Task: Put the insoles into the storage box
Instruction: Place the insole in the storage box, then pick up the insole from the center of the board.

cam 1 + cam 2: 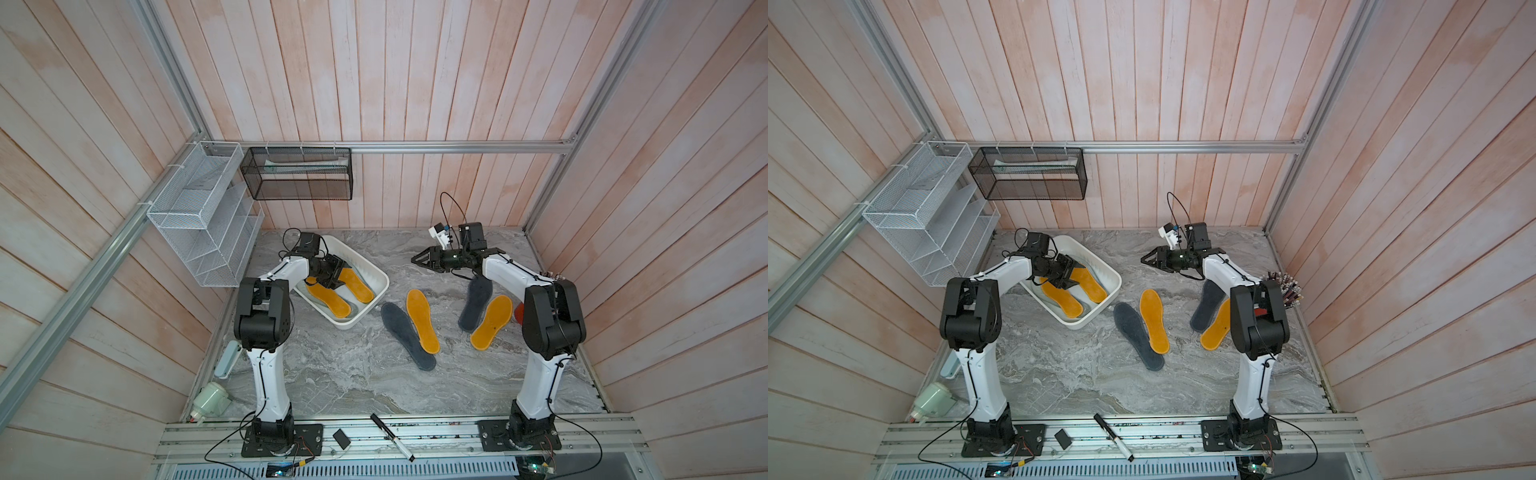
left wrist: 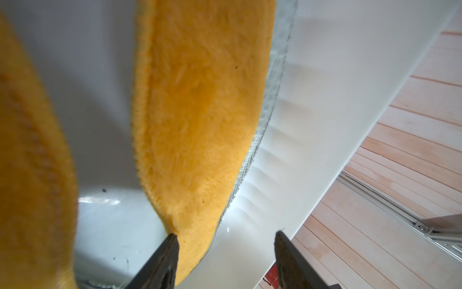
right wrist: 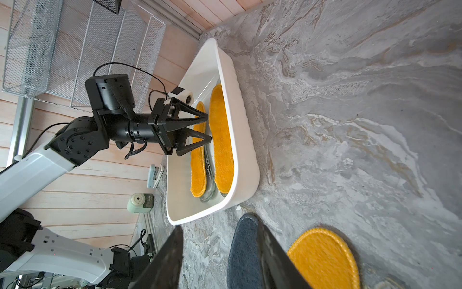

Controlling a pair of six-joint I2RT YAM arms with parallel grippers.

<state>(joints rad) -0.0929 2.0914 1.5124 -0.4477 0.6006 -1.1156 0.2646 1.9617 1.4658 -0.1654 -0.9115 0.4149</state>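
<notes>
We have the left arm (image 1: 286,272) bent over the storage box (image 1: 360,319) at far left, left gripper (image 3: 208,127) jaws apart over two orange insoles (image 1: 360,285) inside, right arm (image 1: 511,270) elbow-up with right gripper (image 1: 417,262) level, pointing left, jaws apart, empty; four insoles (image 1: 423,321) lie on the marble tabletop (image 1: 332,374).

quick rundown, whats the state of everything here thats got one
white plastic storage box: partly filled
two orange fuzzy insoles: lying in box
pale translucent insoles: in box, beneath those
two dark grey insoles: on marble table
two more orange insoles: on table
left gripper: open, inside box
right gripper: open, empty
</notes>
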